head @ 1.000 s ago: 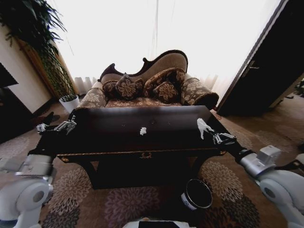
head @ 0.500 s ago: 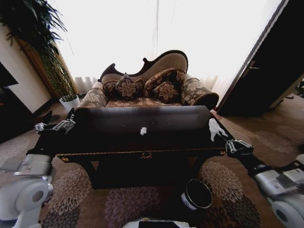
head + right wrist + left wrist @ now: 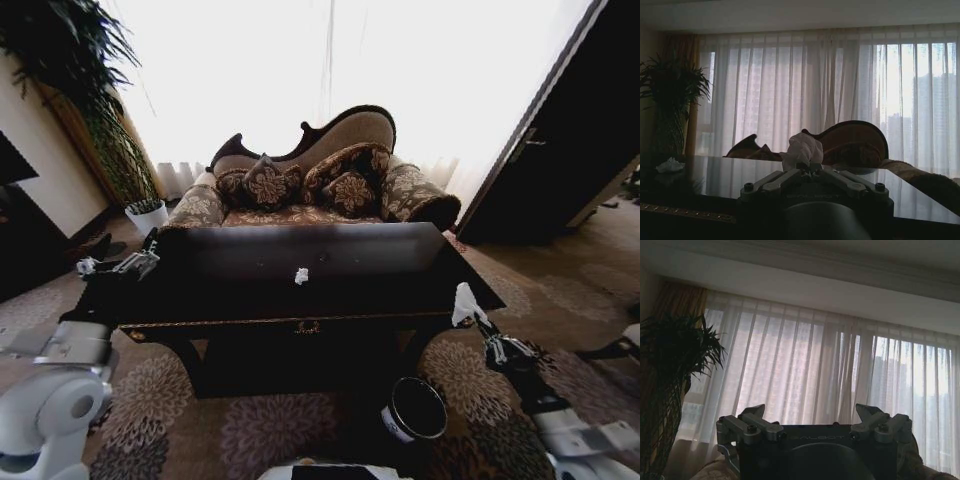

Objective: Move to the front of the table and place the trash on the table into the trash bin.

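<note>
We face a glossy dark counter (image 3: 250, 262) with gold trim, a patterned sofa (image 3: 310, 180) behind it. Our right end effector (image 3: 487, 334) hangs just off the counter's right front corner, its fingers clamped on a white lump of tissue (image 3: 463, 303) that sticks up above them; in the right wrist view the same tissue (image 3: 802, 149) sits pinched in that end effector (image 3: 807, 170). A second small tissue lump (image 3: 301, 275) rests near the counter's middle. The black trash bin (image 3: 413, 409) stands on the carpet below, near the front right leg. Our left end effector (image 3: 122, 266) hovers at the counter's left edge, fingers apparently spread apart, holding nothing.
</note>
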You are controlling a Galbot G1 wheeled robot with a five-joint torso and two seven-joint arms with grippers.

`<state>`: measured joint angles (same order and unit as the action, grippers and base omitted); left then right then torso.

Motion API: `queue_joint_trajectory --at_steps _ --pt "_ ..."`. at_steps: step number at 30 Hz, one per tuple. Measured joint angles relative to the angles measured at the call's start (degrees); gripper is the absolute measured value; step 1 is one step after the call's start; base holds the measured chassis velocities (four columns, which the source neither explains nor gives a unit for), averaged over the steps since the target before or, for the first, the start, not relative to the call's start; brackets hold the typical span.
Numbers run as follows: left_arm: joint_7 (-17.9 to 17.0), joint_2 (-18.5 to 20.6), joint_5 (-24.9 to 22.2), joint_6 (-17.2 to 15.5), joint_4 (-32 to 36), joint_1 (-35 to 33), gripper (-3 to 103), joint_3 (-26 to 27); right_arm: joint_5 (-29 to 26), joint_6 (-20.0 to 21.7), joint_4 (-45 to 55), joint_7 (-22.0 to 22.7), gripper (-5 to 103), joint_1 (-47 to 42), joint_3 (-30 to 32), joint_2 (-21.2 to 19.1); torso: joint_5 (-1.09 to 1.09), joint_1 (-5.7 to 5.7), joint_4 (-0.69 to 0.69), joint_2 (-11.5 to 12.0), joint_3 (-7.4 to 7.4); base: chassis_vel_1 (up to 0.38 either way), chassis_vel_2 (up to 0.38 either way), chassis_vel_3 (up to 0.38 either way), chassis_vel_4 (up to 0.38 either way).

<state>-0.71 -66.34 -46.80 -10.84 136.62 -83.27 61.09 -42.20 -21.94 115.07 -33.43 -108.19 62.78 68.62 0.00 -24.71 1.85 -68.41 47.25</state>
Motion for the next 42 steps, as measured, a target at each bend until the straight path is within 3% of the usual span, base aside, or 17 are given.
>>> queue_joint_trajectory --at_steps 6,12,17,23,26,29,34,38,42 --pt "0.00 0.40 -0.09 0.00 -0.73 0.46 100 0.19 -4.50 -3.74 -8.81 -10.36 0 2.14 -2.07 0.77 0.00 0.00 0.00 0.00 0.00 0.000 0.000 0.000 0.000" --pt "0.00 0.53 0.01 0.00 -1.05 0.71 100 -0.23 -2.22 -6.19 -17.57 -13.52 0 4.16 -4.85 2.17 0.00 0.00 0.00 0.00 0.00 0.000 0.000 0.000 0.000" --pt "0.00 0.79 0.05 -0.07 -1.00 0.43 100 0.15 0.67 -7.08 -26.30 -13.18 0 7.12 -7.00 2.78 0.01 0.00 0.01 0.00 0.00 0.000 0.000 0.000 0.000" --pt "-0.01 1.23 -0.17 -0.07 0.10 -0.84 100 2.42 6.94 -6.76 -32.48 -4.27 0 10.92 -9.40 3.07 0.00 0.00 0.00 0.00 0.00 0.000 0.000 0.000 0.000" --pt "-0.02 1.35 -0.26 -0.06 0.53 -1.36 100 3.31 9.62 -6.32 -33.81 -1.93 0 11.93 -9.74 3.04 0.00 0.00 0.00 0.00 0.00 0.000 0.000 0.000 0.000" --pt "-0.02 1.69 -1.13 0.05 1.49 -2.51 100 5.45 16.42 -4.43 -37.29 4.36 0 14.08 -10.84 2.30 0.00 0.00 0.00 0.00 0.00 0.000 0.000 0.000 0.000" --pt "-0.02 1.77 -1.58 0.11 1.96 -3.33 100 6.75 21.12 -3.11 -40.95 8.94 0 15.99 -12.62 1.35 0.00 0.00 0.00 0.00 0.00 0.000 0.000 0.000 0.000" --pt "-0.02 1.40 -1.75 0.21 2.85 -5.14 100 8.43 27.75 0.98 -49.05 15.77 0 20.39 -15.99 -0.42 0.01 0.00 -0.01 0.00 0.00 0.000 0.000 0.000 0.000" --pt "-0.02 0.74 -1.73 0.29 3.76 -6.68 100 9.59 31.77 2.94 -54.14 17.85 0 22.98 -17.58 -1.28 0.00 0.00 0.00 0.00 0.00 0.000 0.000 0.000 0.000"
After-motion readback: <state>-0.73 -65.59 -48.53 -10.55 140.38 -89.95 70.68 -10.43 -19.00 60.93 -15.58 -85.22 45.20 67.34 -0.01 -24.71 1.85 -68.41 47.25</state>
